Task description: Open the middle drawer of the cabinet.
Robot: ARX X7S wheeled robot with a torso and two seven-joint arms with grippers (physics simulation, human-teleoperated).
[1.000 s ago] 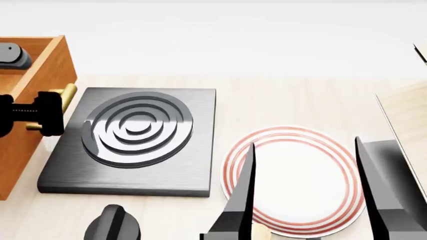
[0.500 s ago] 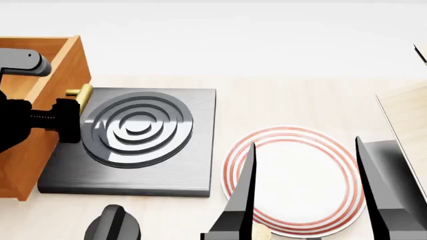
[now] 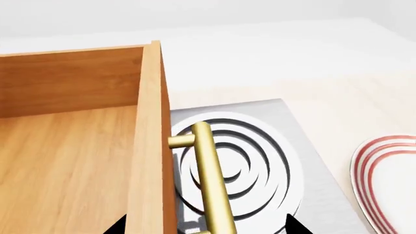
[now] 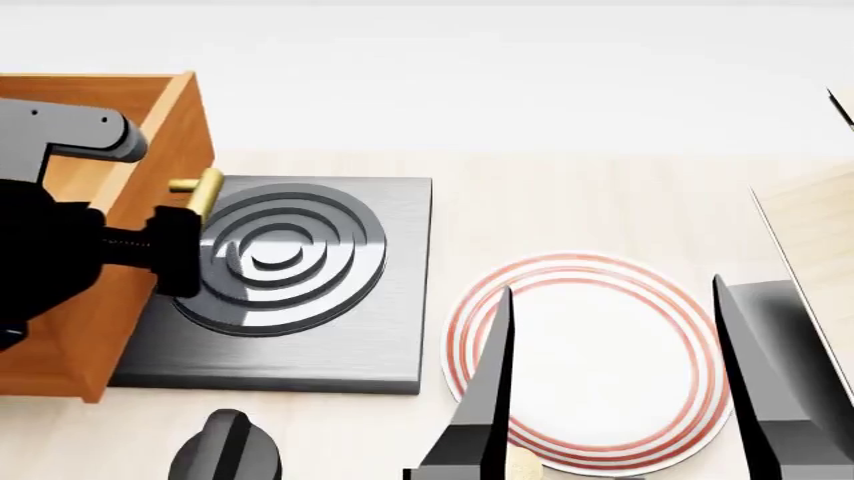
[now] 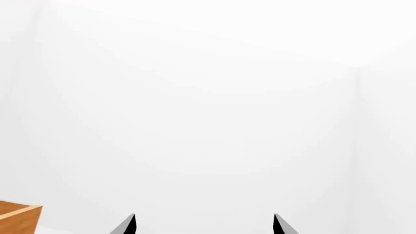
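Note:
The middle drawer (image 4: 171, 125) is an orange-brown wooden box, pulled out over the left edge of a dark hob, with its inside (image 3: 58, 161) showing bare. Its brass bar handle (image 3: 211, 180) (image 4: 200, 192) runs along the front panel. My left gripper (image 3: 204, 222) (image 4: 154, 250) is open and straddles that panel and handle: one fingertip is inside the drawer against the panel, the other is beyond the handle. The cabinet body is out of view to the left. My right gripper (image 4: 610, 285) (image 5: 202, 222) is open and holds nothing, hovering over a plate.
A dark square hob (image 4: 320, 300) with concentric rings lies under the drawer's front. A white plate with red rings (image 4: 601, 350) sits to its right. A black knob (image 4: 227, 445) is at the near edge, and a pale wood unit (image 4: 814, 230) is at the far right.
The drawer has slid further to the right over the hob, and my left gripper has moved with it. The right arm has not moved.

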